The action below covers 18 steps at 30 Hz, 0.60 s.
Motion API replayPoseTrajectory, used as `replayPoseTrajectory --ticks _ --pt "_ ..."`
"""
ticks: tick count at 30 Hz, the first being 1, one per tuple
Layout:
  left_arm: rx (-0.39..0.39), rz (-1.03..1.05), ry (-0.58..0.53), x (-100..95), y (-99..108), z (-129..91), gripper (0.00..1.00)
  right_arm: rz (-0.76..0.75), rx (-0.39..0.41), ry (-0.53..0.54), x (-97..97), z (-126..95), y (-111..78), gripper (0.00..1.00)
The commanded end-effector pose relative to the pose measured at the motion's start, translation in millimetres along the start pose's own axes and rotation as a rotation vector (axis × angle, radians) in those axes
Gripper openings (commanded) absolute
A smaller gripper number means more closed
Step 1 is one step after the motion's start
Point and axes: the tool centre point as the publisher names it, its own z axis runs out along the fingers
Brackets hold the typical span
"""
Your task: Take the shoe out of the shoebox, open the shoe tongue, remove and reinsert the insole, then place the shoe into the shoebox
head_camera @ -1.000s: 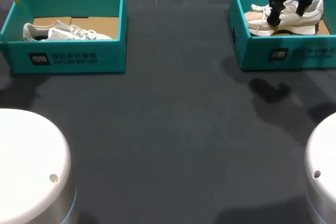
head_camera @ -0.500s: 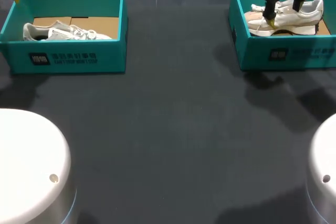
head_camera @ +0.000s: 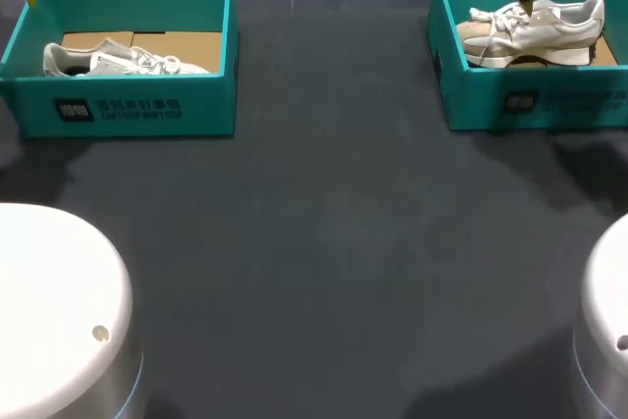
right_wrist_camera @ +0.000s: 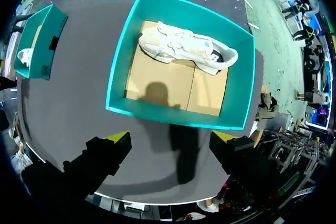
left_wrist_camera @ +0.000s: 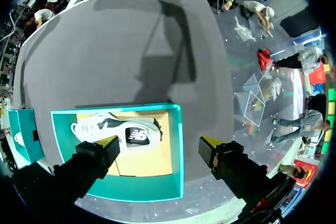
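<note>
Right gripper (right_wrist_camera: 172, 138) hangs over the near wall of the right shoebox (head_camera: 549, 100), fingers spread wide, nothing between them. In the head view its two dark fingers sit above the box's far half, apart from the right shoe (head_camera: 535, 31). That shoe is a pale cream-and-white sneaker that stands upright on the brown cardboard floor inside the box, laces loose, close to the far wall.

Left gripper (left_wrist_camera: 160, 145) is also wide open and empty, held above the left shoebox (head_camera: 128, 105). The left shoe (left_wrist_camera: 118, 132) is a white sneaker with a dark side panel carrying a pale logo. It lies inside this box, ahead of one yellow fingertip and not touched by it.

Both boxes are teal, open-topped, and well apart on the dark grey table (head_camera: 324, 242). Each front wall has a small dark label patch with a line of dark print beside it, too small to make out.
</note>
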Motion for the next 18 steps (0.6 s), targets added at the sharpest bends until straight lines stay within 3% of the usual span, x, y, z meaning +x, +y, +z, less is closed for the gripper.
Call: replayPoseTrajectory --ticks 1,7,18 --pt "0.0 0.001 0.001 0.7 0 0 1.0 0.014 0.072 0.016 -21.0 2 39.6 1.0" --pt "0.0 0.001 0.001 0.7 0 0 1.0 0.112 -0.003 0.045 -45.6 5 68.8 1.0" --pt "0.0 0.001 0.001 0.7 0 0 1.0 0.112 -0.003 0.045 -45.6 5 68.8 1.0"
